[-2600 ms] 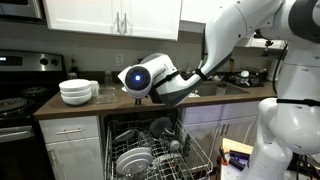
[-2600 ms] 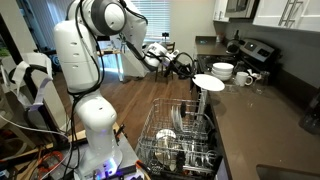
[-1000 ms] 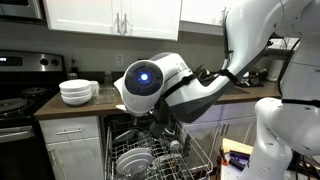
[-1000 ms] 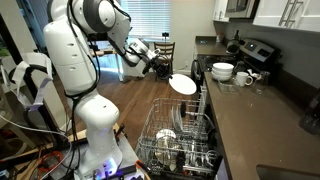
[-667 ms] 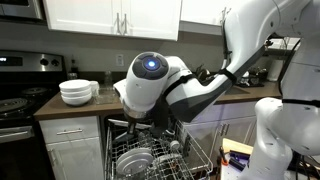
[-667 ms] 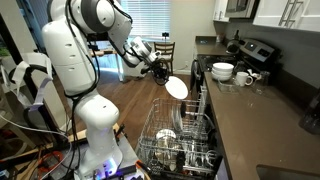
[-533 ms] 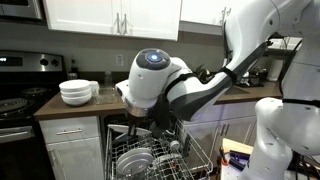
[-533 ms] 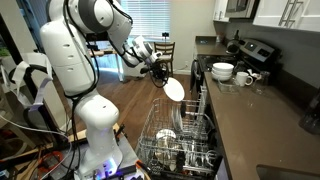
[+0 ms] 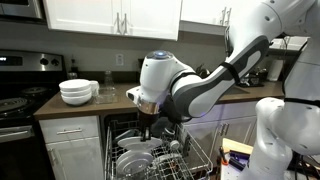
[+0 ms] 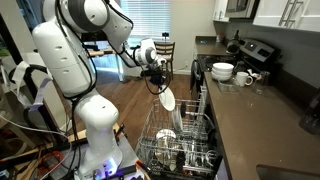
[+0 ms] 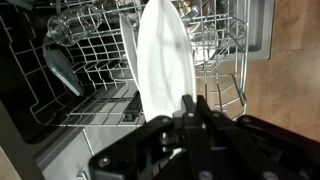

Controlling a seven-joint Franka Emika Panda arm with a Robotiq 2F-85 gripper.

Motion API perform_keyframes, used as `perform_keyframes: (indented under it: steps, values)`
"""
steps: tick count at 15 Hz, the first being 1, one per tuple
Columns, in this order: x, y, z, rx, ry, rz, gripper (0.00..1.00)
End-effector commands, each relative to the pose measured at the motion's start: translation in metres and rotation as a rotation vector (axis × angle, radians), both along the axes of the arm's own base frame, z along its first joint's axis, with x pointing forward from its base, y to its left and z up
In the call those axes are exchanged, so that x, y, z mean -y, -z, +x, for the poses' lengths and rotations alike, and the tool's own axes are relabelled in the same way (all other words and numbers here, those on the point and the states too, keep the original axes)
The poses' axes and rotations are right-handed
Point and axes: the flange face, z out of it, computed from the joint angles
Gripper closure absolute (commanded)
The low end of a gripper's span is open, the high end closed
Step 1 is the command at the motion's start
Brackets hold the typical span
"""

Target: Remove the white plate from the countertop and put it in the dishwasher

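The white plate hangs on edge from my gripper, just above the pulled-out dishwasher rack. In the wrist view the plate stands vertical over the rack, and my gripper's fingers are shut on its rim. In an exterior view the plate shows below the arm's wrist, and the gripper reaches down toward the rack.
The rack holds plates, cups and a dark utensil. White bowls and cups stand on the brown countertop. A stove is beside the counter. Wood floor lies beyond the open dishwasher door.
My gripper has turned the plate from flat to edge-on and lowered it toward the rack, moving closer to the dishwasher.
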Motion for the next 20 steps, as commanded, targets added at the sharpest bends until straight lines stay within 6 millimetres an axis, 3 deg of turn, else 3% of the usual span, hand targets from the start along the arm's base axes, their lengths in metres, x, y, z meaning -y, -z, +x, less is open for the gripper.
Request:
perform_keyframes:
  steps: [1,15,20]
  values:
    - [0.003,-0.002,-0.001,-0.002,-0.013,-0.003,0.95]
    - [0.0,-0.003,0.001,-0.036,-0.065,0.026,0.96]
    - [0.012,0.003,0.012,-0.083,-0.177,0.094,0.96]
